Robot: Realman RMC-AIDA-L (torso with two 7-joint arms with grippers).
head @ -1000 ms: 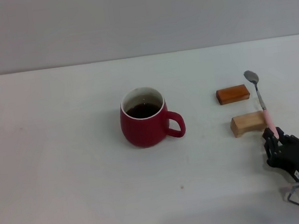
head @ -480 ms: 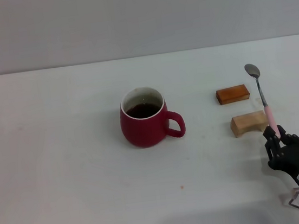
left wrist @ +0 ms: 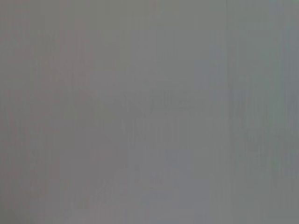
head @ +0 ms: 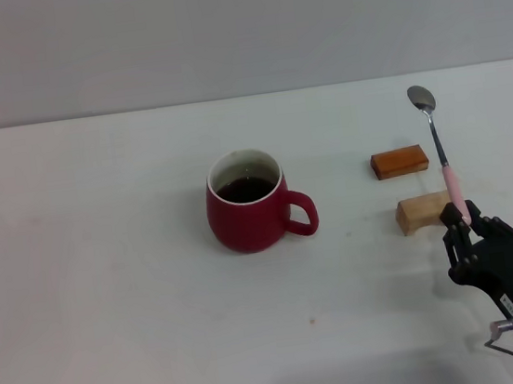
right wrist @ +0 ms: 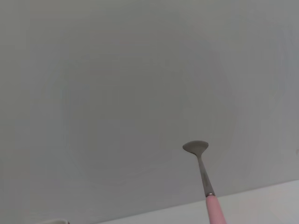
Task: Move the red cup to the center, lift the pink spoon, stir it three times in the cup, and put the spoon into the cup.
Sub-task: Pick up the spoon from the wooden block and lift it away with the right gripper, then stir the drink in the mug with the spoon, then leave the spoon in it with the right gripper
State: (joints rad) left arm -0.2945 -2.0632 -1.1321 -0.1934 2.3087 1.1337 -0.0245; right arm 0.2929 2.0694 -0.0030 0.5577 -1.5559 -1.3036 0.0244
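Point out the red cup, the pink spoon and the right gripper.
red cup (head: 246, 223), head view, outer belly.
pink spoon (head: 422, 98), head view, metal bowl.
right gripper (head: 464, 223), head view, between fingertips at the handle.

Legible text, labels, brands, numbers, signs: none found in any view. No marking can be read on any object or surface shown.
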